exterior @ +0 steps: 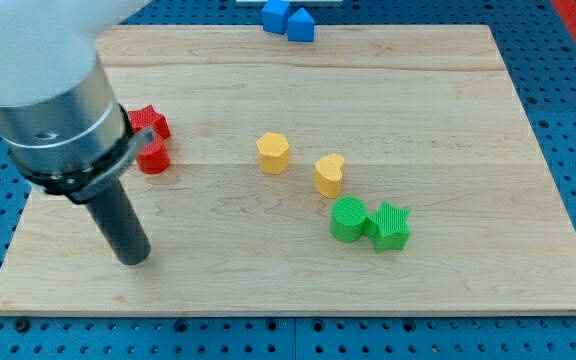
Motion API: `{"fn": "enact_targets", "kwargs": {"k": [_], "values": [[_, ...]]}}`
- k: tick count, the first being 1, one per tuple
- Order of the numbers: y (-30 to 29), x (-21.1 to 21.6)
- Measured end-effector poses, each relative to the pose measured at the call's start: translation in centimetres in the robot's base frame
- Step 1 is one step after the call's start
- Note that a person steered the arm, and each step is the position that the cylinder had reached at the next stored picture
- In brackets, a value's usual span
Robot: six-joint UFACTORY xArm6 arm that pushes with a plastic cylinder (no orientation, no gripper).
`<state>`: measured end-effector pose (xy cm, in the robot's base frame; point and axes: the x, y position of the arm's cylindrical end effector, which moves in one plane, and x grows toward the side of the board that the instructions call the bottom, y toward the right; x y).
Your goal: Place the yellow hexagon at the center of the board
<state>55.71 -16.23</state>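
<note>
We have no claw to report, only our rod, so there is no wide, narrow or holding state to give. Our tip (pixel 133 258) rests on the board (pixel 448 280) near the view's lower left, well apart from every block.

The yellow hexagon (pixel 273 153) sits close to the board's middle, slightly toward the view's left of it. Just to its right and a little lower lies a yellow heart (pixel 329 174), near it but not touching.

Below the heart, the green cylinder (pixel 347 219) and the green star (pixel 389 225) stand side by side and appear to touch.

Our arm's grey housing (pixel 53 120) covers much of the view's left. Two red blocks peek out from behind it: a red block (pixel 154 122) above and a second red block (pixel 155 157) below. We cannot make out either shape, since the housing hides their left parts.

At the view's top, two blue blocks (pixel 288 19) sit together at the board's far edge. The upper one is cut off by the frame, so we cannot tell its shape.
</note>
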Motion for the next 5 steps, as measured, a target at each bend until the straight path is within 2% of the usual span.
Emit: {"fn": "enact_targets", "kwargs": {"k": [1,3,4,5], "values": [[-0.2,-3.3],[-1.0,-6.1],[1.0,-6.5],[7.2,-6.5]]}}
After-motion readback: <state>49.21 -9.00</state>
